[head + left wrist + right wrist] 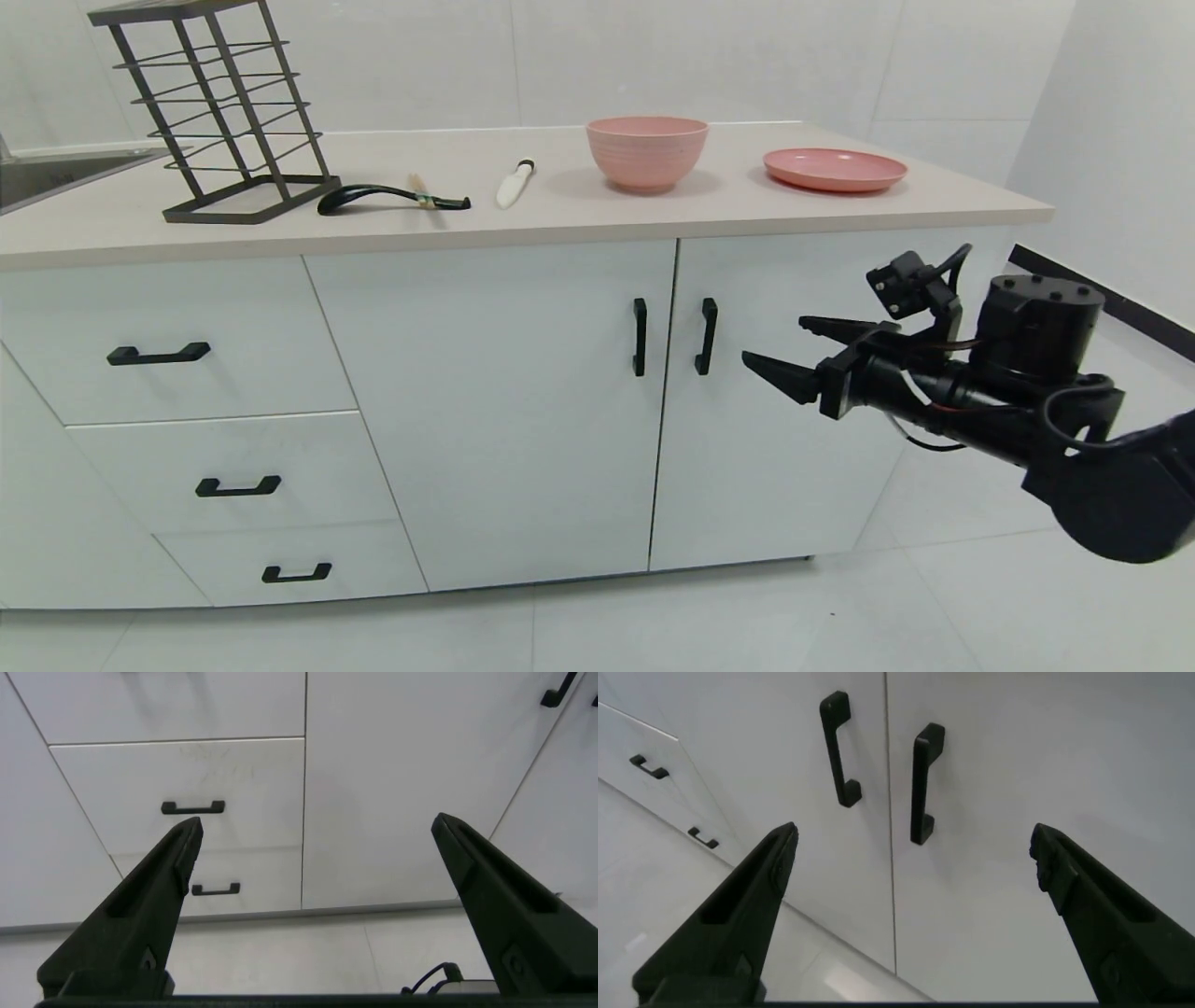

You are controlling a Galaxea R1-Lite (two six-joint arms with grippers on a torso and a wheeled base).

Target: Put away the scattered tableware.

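The task looks barely begun. The pink bowl [646, 151] stands on the countertop [560, 213], with the pink plate [835, 169] to its right. To its left lie a white utensil [514, 183] and a black ladle [373, 194], and farther left stands the wire rack [229, 112].

The right gripper [775, 341] hangs well below the bowl, jaws spread wide and empty. It faces the right door handle [707, 336]. The left gripper [316, 821], also wide and empty, faces the drawers.

The next move probably calls for lining up squarely on that handle and closing on it, so the cupboard can be opened for stowing.
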